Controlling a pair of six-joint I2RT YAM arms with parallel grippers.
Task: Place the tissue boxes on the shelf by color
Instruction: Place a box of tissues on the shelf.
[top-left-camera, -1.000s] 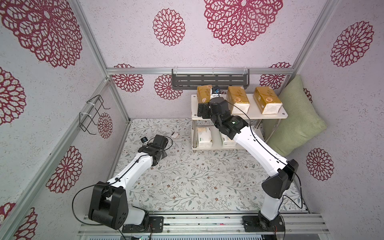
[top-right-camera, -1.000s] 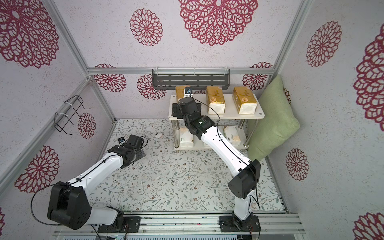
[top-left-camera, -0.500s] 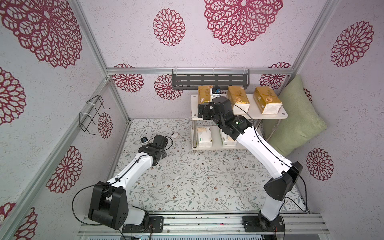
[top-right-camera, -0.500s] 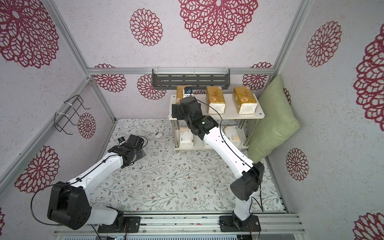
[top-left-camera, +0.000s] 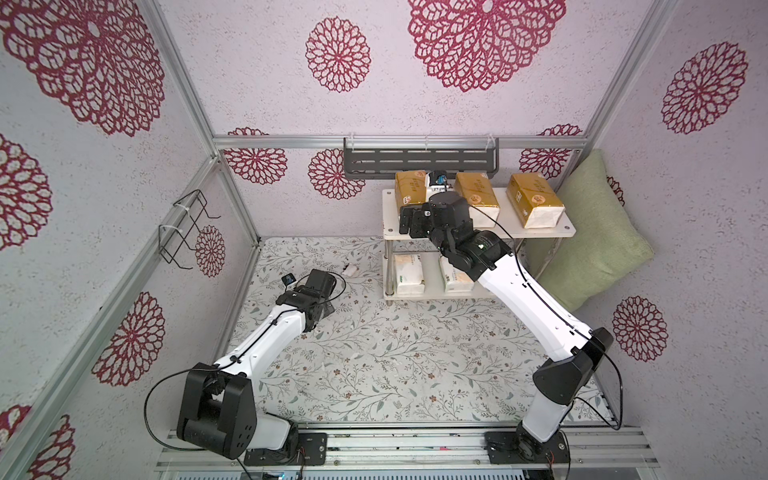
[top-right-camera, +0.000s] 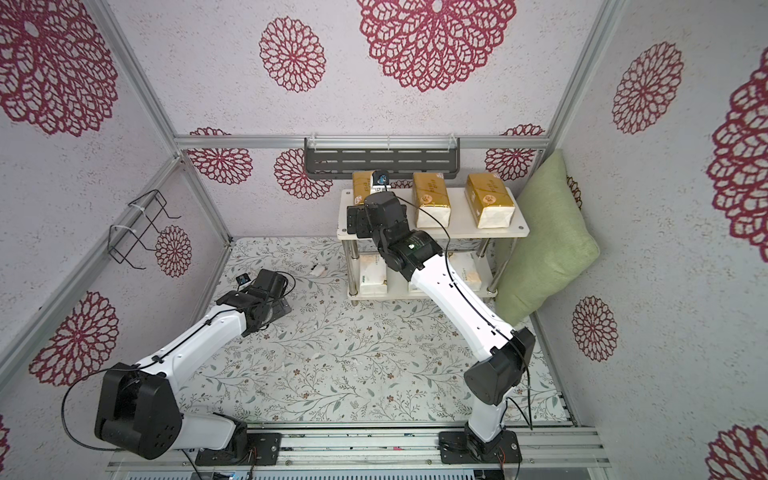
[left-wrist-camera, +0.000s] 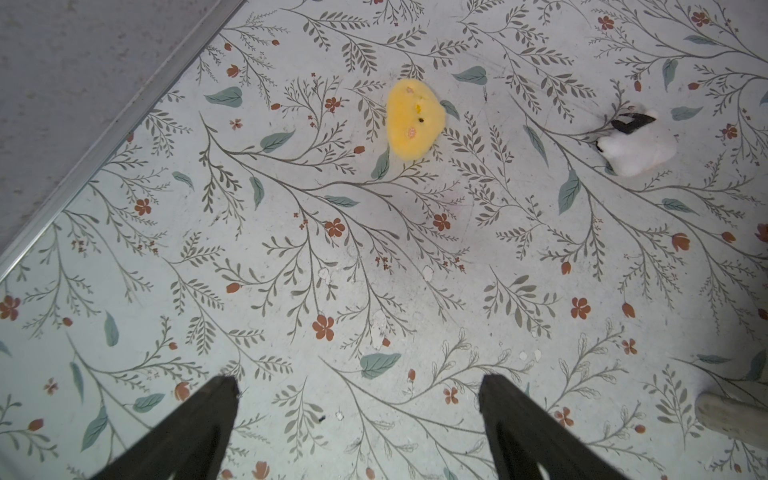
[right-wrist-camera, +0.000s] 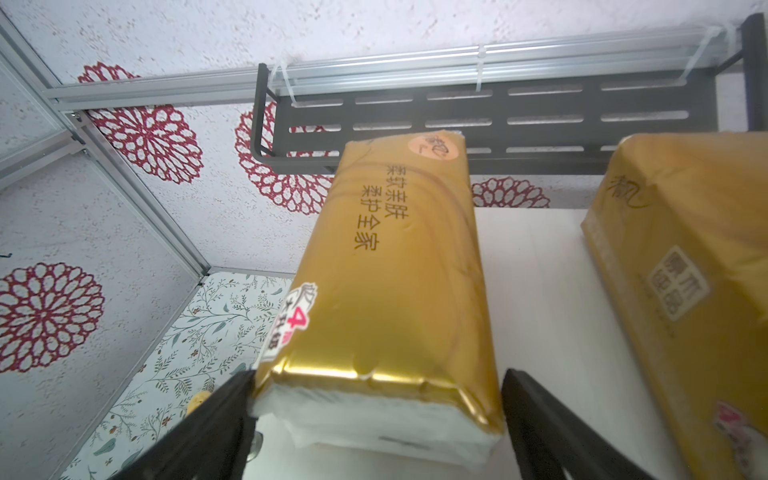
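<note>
The shelf (top-left-camera: 566, 228) stands at the back wall. Three gold tissue boxes lie on its top board in both top views: left (top-left-camera: 410, 189), middle (top-left-camera: 476, 195), right (top-left-camera: 536, 203). White tissue boxes (top-left-camera: 409, 272) (top-right-camera: 469, 270) lie on the lower board. My right gripper (right-wrist-camera: 378, 376) is open at the near end of the left gold box (right-wrist-camera: 395, 270), which rests on the board. One finger touches the box's corner and the other stands off it. My left gripper (left-wrist-camera: 359, 384) is open and empty above the floral floor.
A grey slotted rack (top-left-camera: 419, 160) hangs on the wall just behind the shelf. A green cushion (top-left-camera: 590, 237) leans at the shelf's right. A black wire rack (top-left-camera: 183, 228) hangs on the left wall. A yellow plush (left-wrist-camera: 413, 118) and a small white toy (left-wrist-camera: 636, 145) lie on the floor.
My right arm's elbow has swung outward to the right and lower, while its gripper has stayed at the left gold box. The left arm has not moved.
</note>
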